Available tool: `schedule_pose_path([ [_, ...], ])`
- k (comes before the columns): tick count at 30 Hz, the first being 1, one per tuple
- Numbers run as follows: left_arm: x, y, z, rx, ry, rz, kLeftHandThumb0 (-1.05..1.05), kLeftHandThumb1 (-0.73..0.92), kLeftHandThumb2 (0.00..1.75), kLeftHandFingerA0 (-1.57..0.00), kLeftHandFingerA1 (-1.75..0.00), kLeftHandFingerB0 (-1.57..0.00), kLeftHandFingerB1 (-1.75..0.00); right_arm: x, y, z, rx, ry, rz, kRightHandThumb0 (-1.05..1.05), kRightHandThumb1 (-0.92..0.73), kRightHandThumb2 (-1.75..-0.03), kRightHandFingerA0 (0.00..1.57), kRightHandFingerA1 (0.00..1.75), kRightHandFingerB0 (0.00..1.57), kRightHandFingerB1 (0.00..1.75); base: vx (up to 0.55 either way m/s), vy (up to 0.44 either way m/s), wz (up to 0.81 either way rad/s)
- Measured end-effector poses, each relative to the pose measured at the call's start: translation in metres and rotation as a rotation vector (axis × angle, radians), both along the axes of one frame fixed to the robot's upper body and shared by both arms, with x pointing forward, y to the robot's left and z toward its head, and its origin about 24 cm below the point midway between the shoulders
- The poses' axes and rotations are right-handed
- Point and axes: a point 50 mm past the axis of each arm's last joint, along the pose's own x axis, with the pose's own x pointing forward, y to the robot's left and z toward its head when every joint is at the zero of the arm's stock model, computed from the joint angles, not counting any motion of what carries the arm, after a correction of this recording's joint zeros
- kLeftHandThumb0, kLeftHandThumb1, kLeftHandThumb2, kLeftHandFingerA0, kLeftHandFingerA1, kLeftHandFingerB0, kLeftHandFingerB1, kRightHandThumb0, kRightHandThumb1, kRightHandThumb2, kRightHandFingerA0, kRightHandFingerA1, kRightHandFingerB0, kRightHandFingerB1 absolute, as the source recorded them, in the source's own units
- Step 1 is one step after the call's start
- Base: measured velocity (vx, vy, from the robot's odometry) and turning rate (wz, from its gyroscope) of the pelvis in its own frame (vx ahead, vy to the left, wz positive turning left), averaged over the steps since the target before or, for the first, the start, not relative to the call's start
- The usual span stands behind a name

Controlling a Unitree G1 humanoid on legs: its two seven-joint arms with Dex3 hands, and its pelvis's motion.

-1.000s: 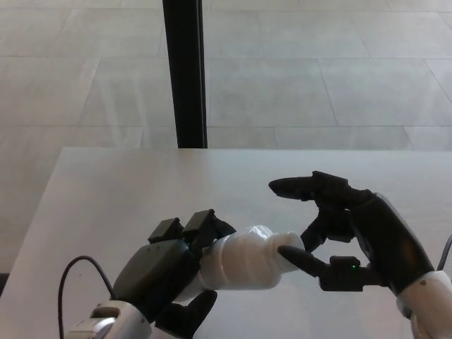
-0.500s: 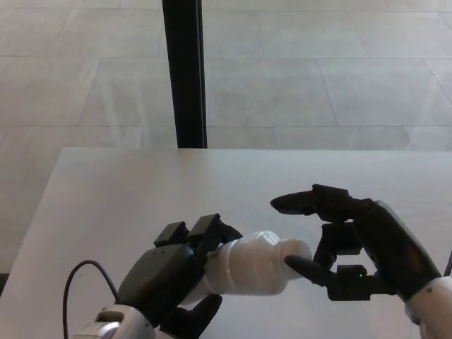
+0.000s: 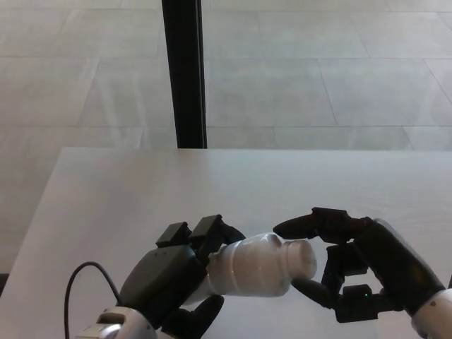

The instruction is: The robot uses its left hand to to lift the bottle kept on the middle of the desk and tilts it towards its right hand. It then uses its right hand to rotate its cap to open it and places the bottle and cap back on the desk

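A white plastic bottle (image 3: 254,267) lies almost level above the desk (image 3: 141,191), its white cap (image 3: 302,258) pointing to the picture's right. My left hand (image 3: 173,279) is shut on the bottle's lower body, fingers over the top and thumb beneath. My right hand (image 3: 353,272) sits at the cap end with its fingers (image 3: 314,224) arched just above the cap and its thumb (image 3: 311,291) just below. The fingers bracket the cap with small gaps showing, so the hand stands open.
The pale desk's far edge runs across the middle of the view, with a tiled floor behind it. A black post (image 3: 185,70) stands beyond the far edge. A black cable (image 3: 74,289) loops by my left wrist.
My right hand has dropped lower and its fingers have curled down closer over the cap. The bottle in my left hand has shifted slightly right and lower.
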Motion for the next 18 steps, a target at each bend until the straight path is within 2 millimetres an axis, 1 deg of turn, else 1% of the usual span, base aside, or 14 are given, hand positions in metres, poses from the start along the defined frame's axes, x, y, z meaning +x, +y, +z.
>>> schedule_pose_path([
  [2,-0.0001,0.0000,-0.0001,0.000,-0.001,0.001,0.18,0.69,1.38,-1.29,-1.33,-1.21,-1.26,-0.0002,0.0000,-0.0003,-0.004,0.000,0.000,-0.63,-0.57,-0.62,0.97,1.32,0.59,0.42,0.00,0.000,0.00],
  [6,-0.0009,-0.0008,-0.0010,-0.005,0.003,0.001,0.19,0.70,1.40,-1.30,-1.35,-1.23,-1.28,-0.0006,0.0002,-0.0008,-0.003,0.000,0.000,-0.56,-0.59,-0.60,0.99,1.31,0.61,0.42,0.00,0.000,0.00],
  [8,-0.0014,-0.0013,-0.0016,-0.008,0.006,0.001,0.20,0.71,1.40,-1.31,-1.36,-1.24,-1.29,-0.0008,0.0010,-0.0009,0.008,-0.002,-0.001,-0.46,-0.66,-0.61,1.01,1.33,0.61,0.45,0.00,0.000,0.00],
  [9,-0.0016,-0.0015,-0.0017,-0.009,0.006,0.001,0.19,0.70,1.39,-1.29,-1.34,-1.22,-1.27,-0.0009,0.0017,-0.0010,0.018,-0.005,-0.002,-0.40,-0.70,-0.62,1.02,1.34,0.62,0.46,0.00,0.000,0.00],
  [10,-0.0016,-0.0017,-0.0018,-0.009,0.006,0.001,0.19,0.70,1.39,-1.29,-1.34,-1.22,-1.27,-0.0010,0.0020,-0.0011,0.027,-0.009,-0.003,-0.40,-0.70,-0.62,1.02,1.34,0.62,0.46,0.00,0.000,0.00],
  [11,-0.0017,-0.0017,-0.0019,-0.009,0.006,0.001,0.18,0.68,1.38,-1.28,-1.33,-1.21,-1.26,-0.0010,0.0026,-0.0012,0.036,-0.013,-0.005,-0.36,-0.72,-0.63,1.01,1.35,0.62,0.48,0.00,0.000,0.00],
  [12,-0.0017,-0.0016,-0.0020,-0.008,0.006,0.002,0.19,0.67,1.37,-1.27,-1.32,-1.21,-1.26,-0.0010,0.0032,-0.0014,0.046,-0.018,-0.006,-0.31,-0.75,-0.65,1.04,1.35,0.63,0.51,0.00,0.000,0.00],
  [13,-0.0018,-0.0015,-0.0021,-0.007,0.006,0.002,0.20,0.68,1.38,-1.29,-1.34,-1.23,-1.27,-0.0008,0.0037,-0.0016,0.060,-0.024,-0.009,-0.29,-0.75,-0.68,1.04,1.36,0.62,0.54,0.00,0.000,0.00],
  [16,-0.0019,-0.0009,-0.0023,-0.007,0.004,0.006,0.20,0.69,1.39,-1.30,-1.35,-1.23,-1.28,0.0000,0.0040,-0.0017,0.092,-0.044,-0.023,-0.30,-0.73,-0.70,1.02,1.40,0.65,0.62,0.00,0.000,0.00],
  [18,-0.0019,-0.0007,-0.0021,-0.009,0.002,0.009,0.21,0.69,1.39,-1.29,-1.35,-1.22,-1.28,0.0004,0.0041,-0.0016,0.109,-0.058,-0.032,-0.29,-0.72,-0.74,0.99,1.47,0.68,0.76,0.00,0.000,0.00],
])
